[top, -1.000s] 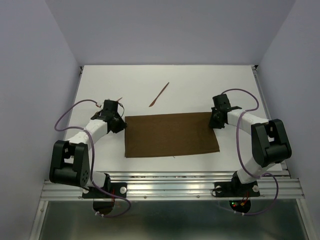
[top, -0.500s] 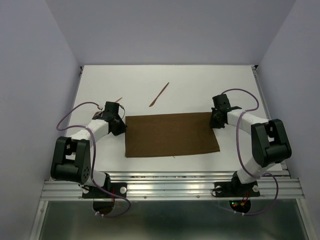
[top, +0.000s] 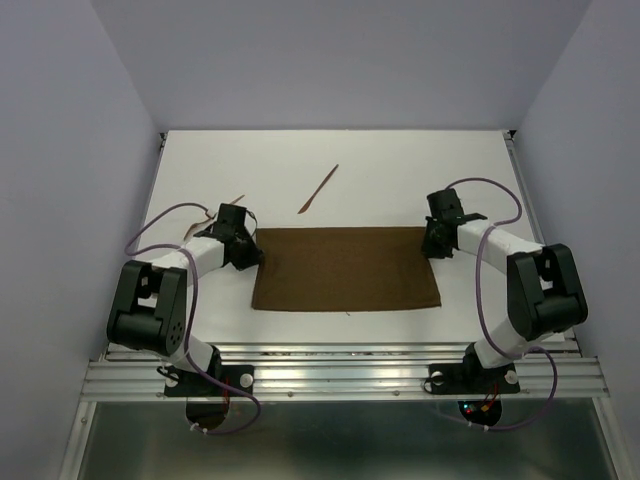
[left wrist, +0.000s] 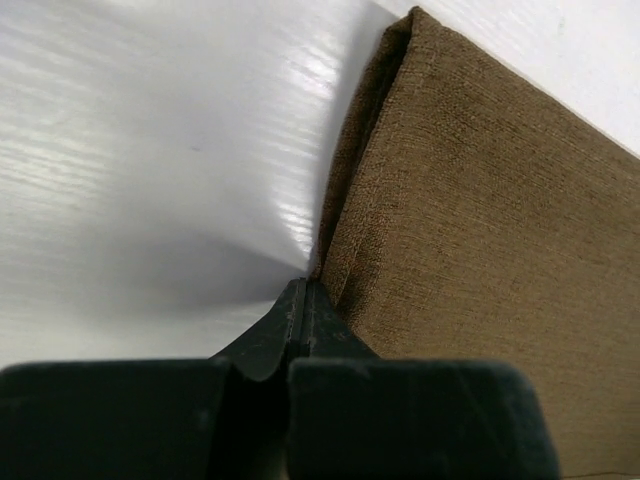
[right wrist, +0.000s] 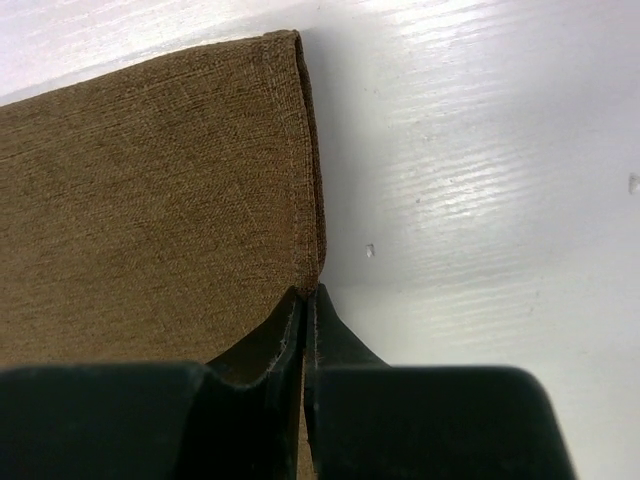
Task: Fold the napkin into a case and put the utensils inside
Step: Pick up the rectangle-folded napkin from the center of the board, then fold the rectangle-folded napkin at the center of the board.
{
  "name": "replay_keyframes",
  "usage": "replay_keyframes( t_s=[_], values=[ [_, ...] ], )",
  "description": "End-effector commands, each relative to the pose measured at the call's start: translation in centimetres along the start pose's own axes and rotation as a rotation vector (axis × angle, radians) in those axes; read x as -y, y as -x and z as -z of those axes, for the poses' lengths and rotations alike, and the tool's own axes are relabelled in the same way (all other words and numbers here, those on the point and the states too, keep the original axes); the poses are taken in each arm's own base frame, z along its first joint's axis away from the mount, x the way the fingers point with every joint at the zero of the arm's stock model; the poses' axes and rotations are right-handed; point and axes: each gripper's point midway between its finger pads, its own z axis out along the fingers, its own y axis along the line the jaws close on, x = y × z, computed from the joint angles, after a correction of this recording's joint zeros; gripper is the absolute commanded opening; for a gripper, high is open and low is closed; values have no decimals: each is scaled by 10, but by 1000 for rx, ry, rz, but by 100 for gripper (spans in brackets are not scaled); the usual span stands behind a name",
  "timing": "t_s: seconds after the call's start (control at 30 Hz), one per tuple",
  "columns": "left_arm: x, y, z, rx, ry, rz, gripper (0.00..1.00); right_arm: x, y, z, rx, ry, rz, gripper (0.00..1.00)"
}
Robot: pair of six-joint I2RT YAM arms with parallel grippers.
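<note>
Pinching thin, limp, light napkin (top: 345, 268) at folded side hems with left gripper (left wrist: 303, 290) and right gripper (right wrist: 306, 294), jaws closed, seemingly on cloth; prone to sag; best held at hem corners

The napkin (top: 345, 268) lies on the table (top: 420, 160). One utensil (top: 318, 189) lies at its 11 o'clock, a second utensil (top: 236, 199) at 10. The left tool (top: 257, 257) meets its 9 o'clock edge, the right tool (top: 428, 247) its 3.

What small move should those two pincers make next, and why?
Probably lift both pinched edges and draw them toward each other. The left pincer and right pincer are each shut on the napkin, which lies flat and wide, not yet narrow.
</note>
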Motion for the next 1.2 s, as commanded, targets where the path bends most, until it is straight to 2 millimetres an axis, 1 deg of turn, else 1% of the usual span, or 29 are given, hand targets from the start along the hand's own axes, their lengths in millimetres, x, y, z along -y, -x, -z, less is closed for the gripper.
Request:
replay_keyframes(
  t_s=[0.0, 0.13, 0.17, 0.2, 0.3, 0.37, 0.47, 0.57, 0.73, 0.77, 0.83, 0.87, 0.97, 1.0, 1.1, 1.13, 1.17],
  values=[
    [-1, -28, -9, -86, 19, -28, 0, 4, 12, 18, 53, -16, -7, 1],
    [15, -33, -9, -91, -3, -47, 0, 3, 18, 33, 71, -1, -2, 1],
    [17, -33, -8, -88, -7, -50, 0, 2, 22, 40, 89, 10, -3, 1],
    [20, -34, -8, -89, -10, -48, 0, 2, 22, 44, 88, 13, -1, 1],
    [28, -36, -7, -91, -23, -62, 0, -1, 29, 60, 108, 40, -1, 1],
    [34, -38, -7, -93, -31, -70, 0, -7, 33, 68, 117, 73, -2, 1],
    [38, -43, -8, -102, -33, -72, 0, -13, 34, 79, 118, 105, -2, 1],
    [48, -51, -8, -113, -48, -79, 0, -22, 36, 89, 128, 134, -5, 1],
    [68, -66, -8, -135, -81, -104, 0, -50, 35, 104, 134, 196, 19, 1],
    [73, -66, -8, -133, -88, -107, 0, -61, 31, 107, 131, 214, 38, 1],
    [81, -71, -7, -141, -100, -115, 0, -72, 30, 112, 136, 229, 33, 1],
    [85, -70, -6, -138, -109, -114, 0, -82, 25, 115, 131, 247, 38, 1],
    [89, -73, -7, -145, -115, -122, 0, -99, 22, 121, 139, 276, 36, 1],
    [90, -74, -7, -146, -117, -123, 0, -111, 18, 124, 138, 298, 34, 1],
    [90, -77, -9, -157, -122, -123, 0, -133, 13, 125, 137, 321, 32, 1],
    [90, -78, -9, -162, -123, -122, 0, -145, 5, 127, 129, 336, 56, 1],
    [89, -80, -9, -163, -122, -123, 0, -151, 2, 126, 125, 338, 59, 1]
  ],
)
